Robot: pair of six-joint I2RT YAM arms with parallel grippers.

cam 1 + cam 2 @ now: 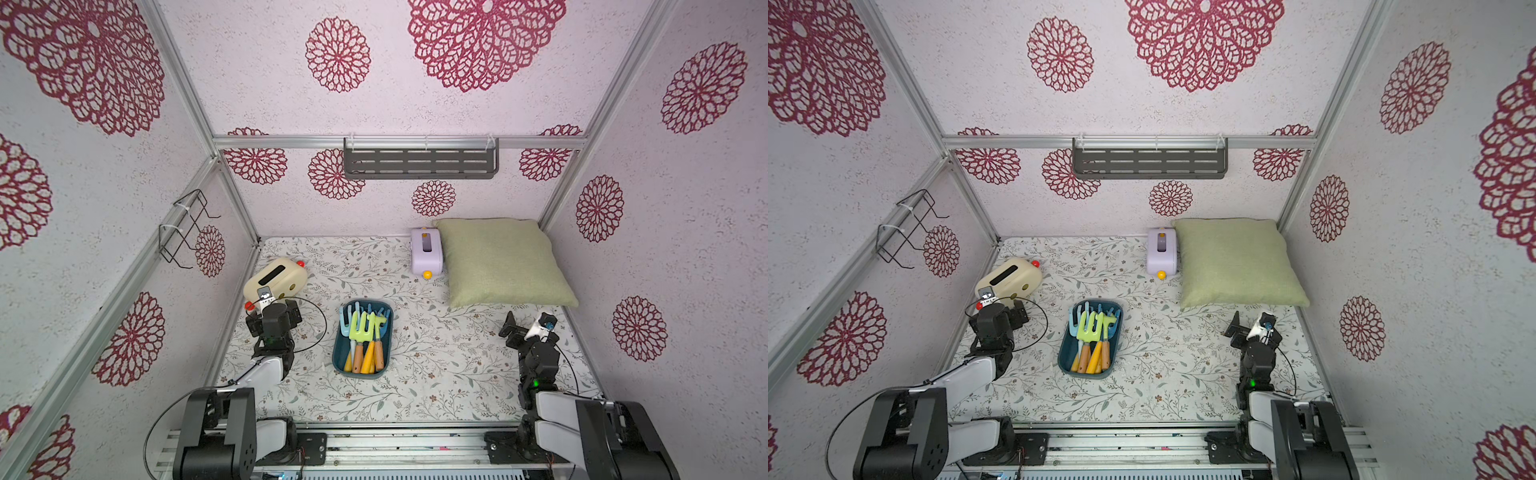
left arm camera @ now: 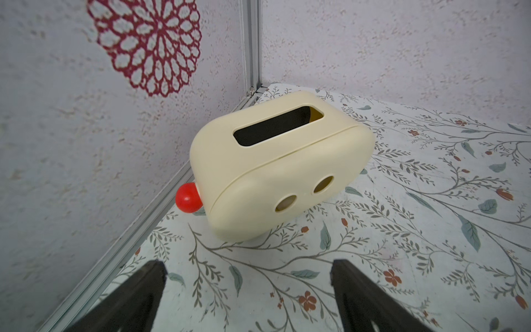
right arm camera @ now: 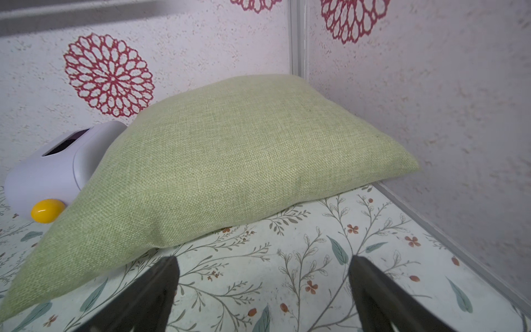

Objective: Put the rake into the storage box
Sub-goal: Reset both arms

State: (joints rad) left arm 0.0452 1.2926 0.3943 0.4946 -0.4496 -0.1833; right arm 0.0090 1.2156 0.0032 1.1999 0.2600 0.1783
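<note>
1. Since the tined heads overlapped, I took the yellow-headed one for the rake; it lay inside the storage box among other toy tools, head toward the back wall, handle toward the arms' bases.
2. That box sat lengthwise mid-way across the table, on floral print, with flower-patterned walls around.
3. I saw the left gripper spread and empty, facing the cream box; the right gripper, likewise, faced the green pillow, which hid part of the lilac box.

The storage box is dark teal, the pillow sage green, the table printed with leafy sprigs.
</note>
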